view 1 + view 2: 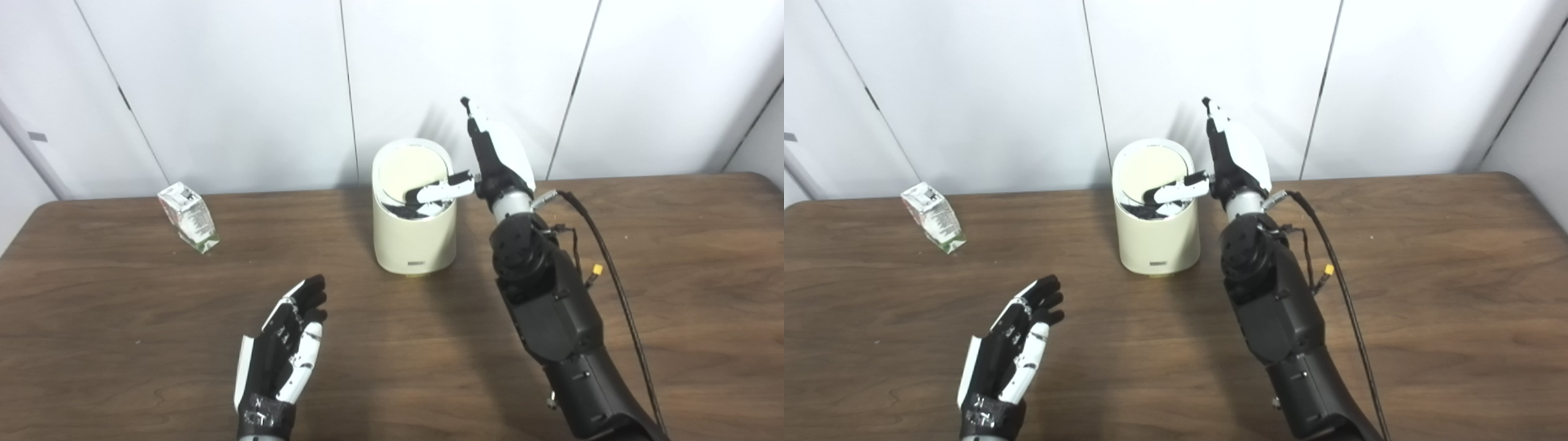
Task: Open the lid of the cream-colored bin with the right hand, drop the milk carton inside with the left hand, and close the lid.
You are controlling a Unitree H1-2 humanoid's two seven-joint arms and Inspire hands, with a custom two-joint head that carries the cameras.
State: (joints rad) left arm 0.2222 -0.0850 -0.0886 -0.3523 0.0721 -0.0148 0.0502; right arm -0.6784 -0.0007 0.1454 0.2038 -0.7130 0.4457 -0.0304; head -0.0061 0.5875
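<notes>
We count one bin (414, 236) at the frame's centre, one milk carton (187, 216) tilted at the upper left of the table (674, 257), and two hands. Our right hand (493, 156) stands beside the bin with fingers spread upward, its thumb reaching over the rim onto the lid (410, 171), which seems closed. Our left hand (285, 343) hovers empty, fingers apart, lower left.

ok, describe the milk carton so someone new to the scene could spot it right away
Start at the brown wooden table and go to its far left edge, near the white wall. The milk carton stands there tilted, well left of the cream-colored bin and beyond the left robot hand. It is the only small white-and-green printed box; nothing touches it.
</notes>
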